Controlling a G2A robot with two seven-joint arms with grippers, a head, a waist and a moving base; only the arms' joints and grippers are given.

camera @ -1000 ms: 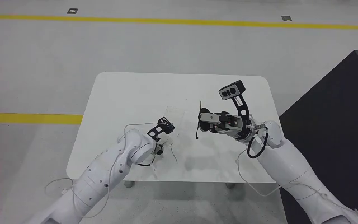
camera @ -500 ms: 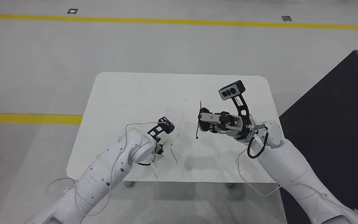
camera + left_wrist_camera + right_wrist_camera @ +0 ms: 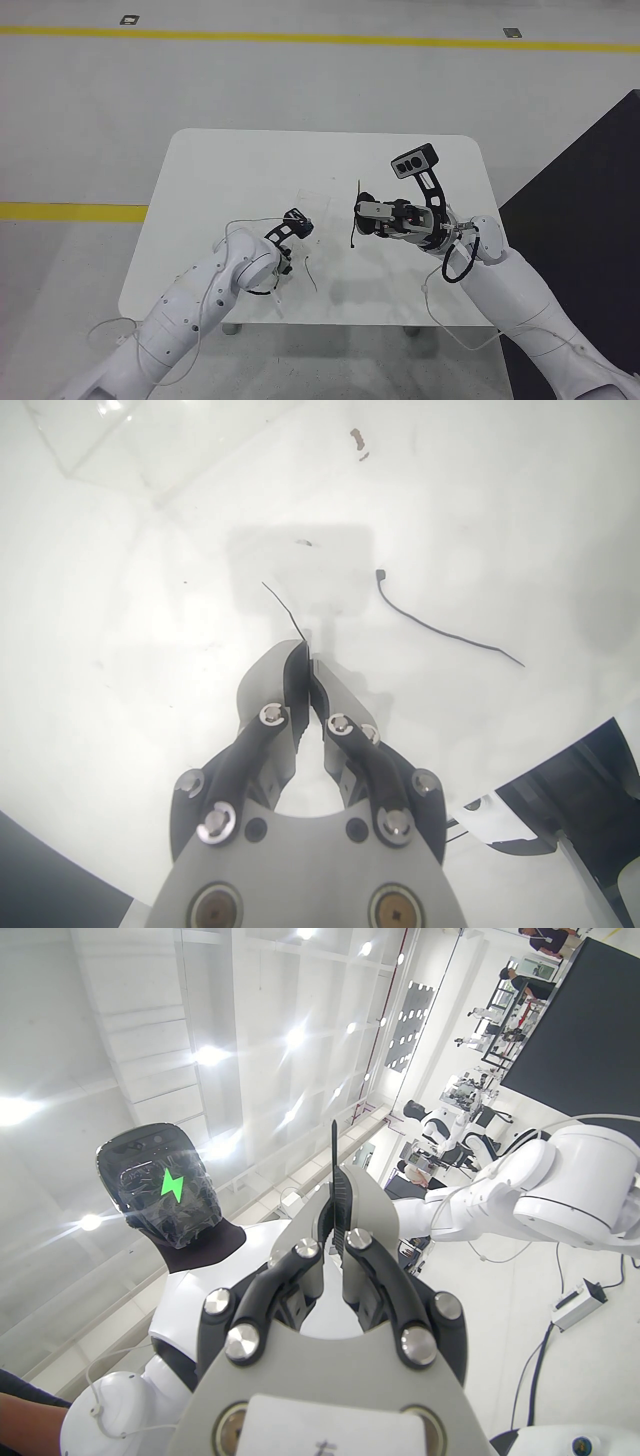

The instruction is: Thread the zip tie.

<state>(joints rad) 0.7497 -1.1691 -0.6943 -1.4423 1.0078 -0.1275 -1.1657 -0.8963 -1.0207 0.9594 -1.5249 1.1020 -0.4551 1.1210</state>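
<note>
My right gripper (image 3: 361,216) hovers over the middle of the white table (image 3: 250,160), shut on a black zip tie (image 3: 356,205) held across its fingers, with both ends sticking out. In the right wrist view the strip (image 3: 333,1148) rises past the closed fingertips of that gripper (image 3: 334,1183). My left gripper (image 3: 297,224) is near the table's front left. It (image 3: 307,655) is shut, and a thin black strand (image 3: 280,605) pokes out from its tips. A second black zip tie (image 3: 435,627) lies loose on the table beside it (image 3: 310,272).
A clear sheet (image 3: 100,445) lies flat on the table beyond the left gripper, and small brown specks (image 3: 357,437) sit between the sheet and the loose zip tie. A black panel (image 3: 590,200) stands off the table's right side. The table's front edge is close behind the left arm.
</note>
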